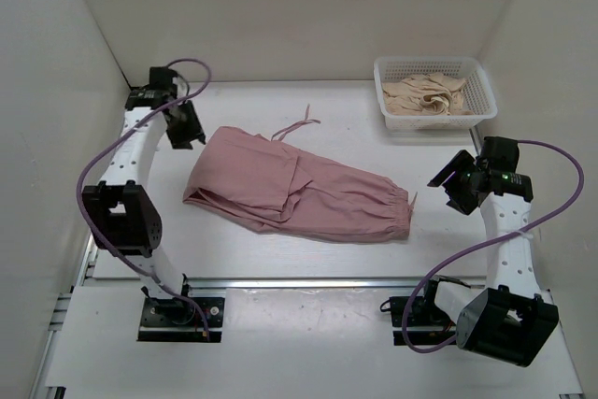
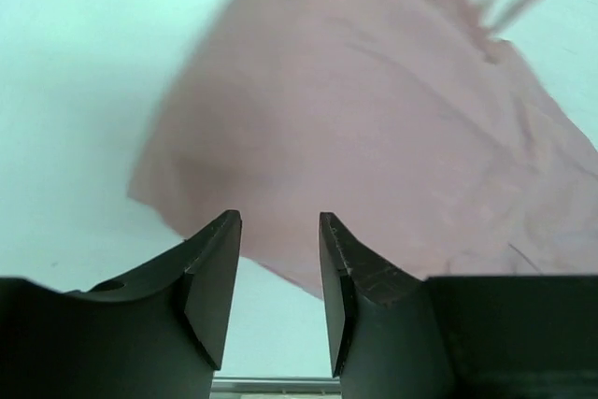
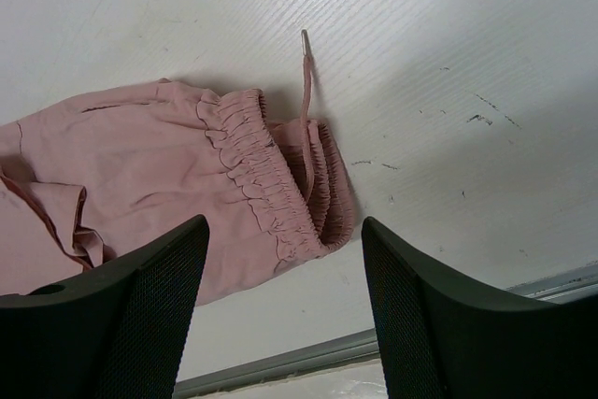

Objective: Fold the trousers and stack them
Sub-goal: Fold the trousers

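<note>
Across the middle of the top view I see the trousers (image 1: 299,189) lying folded on the worktop (image 1: 234,249), my left gripper (image 2: 280,231) narrowly parted near their upper-left end, my right gripper (image 3: 285,231) wide apart by the waistband (image 3: 266,184), both empty.

Trousers (image 1: 308,189) thin matt cloth; basket (image 1: 483,91) plastic mesh.

Open table (image 1: 243,251) on every side of the trousers (image 1: 299,189); basket (image 1: 437,121) at far right, walls (image 1: 280,16) beyond.
</note>
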